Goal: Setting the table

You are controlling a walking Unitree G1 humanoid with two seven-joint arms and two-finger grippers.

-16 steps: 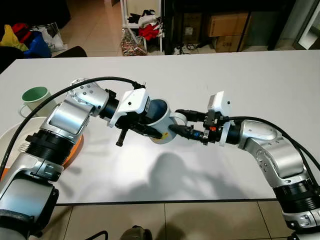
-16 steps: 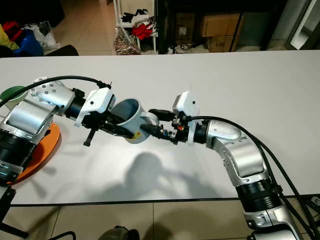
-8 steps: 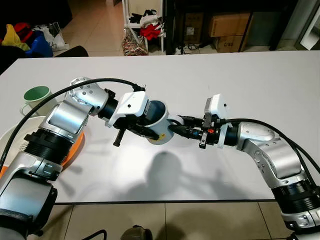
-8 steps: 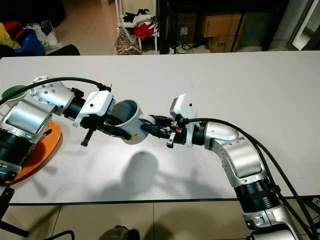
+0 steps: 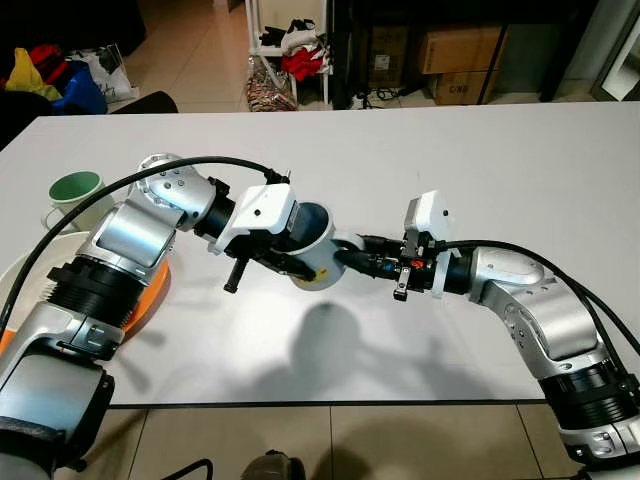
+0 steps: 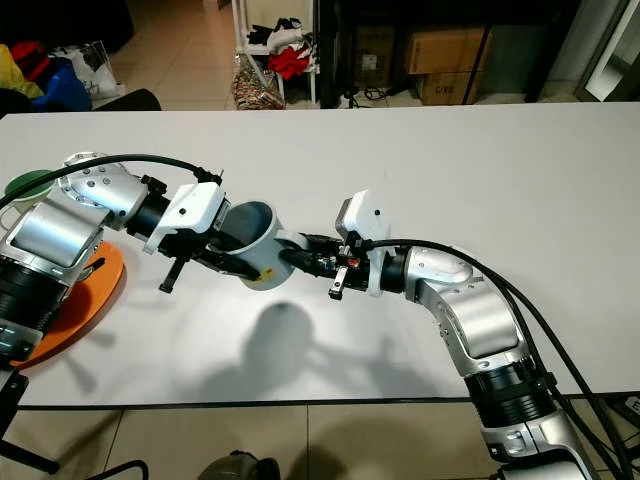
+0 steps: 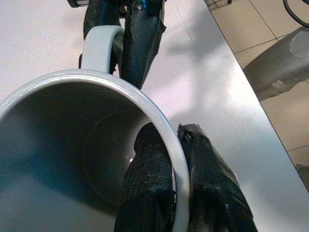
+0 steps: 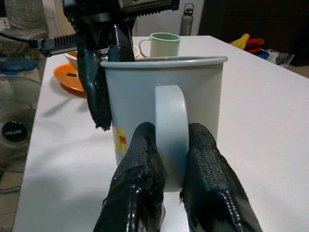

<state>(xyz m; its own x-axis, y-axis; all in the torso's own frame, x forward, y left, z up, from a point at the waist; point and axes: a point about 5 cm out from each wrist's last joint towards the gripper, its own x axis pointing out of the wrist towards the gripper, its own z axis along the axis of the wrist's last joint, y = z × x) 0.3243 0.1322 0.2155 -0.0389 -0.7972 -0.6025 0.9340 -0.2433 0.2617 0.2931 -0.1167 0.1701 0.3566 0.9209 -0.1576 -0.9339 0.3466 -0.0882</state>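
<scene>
The empty grey mug (image 5: 312,245) hangs above the table (image 5: 520,160), left tool (image 7: 176,193) clamped on its rim, right tool (image 8: 169,169) on its handle.

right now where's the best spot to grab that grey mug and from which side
By its handle, coming from the robot's right: the loop sticks out toward that side, and the right gripper already has a finger on each flank of it. The left gripper pinches the rim of the grey mug, one finger inside and one outside, which holds it above the white table.
</scene>
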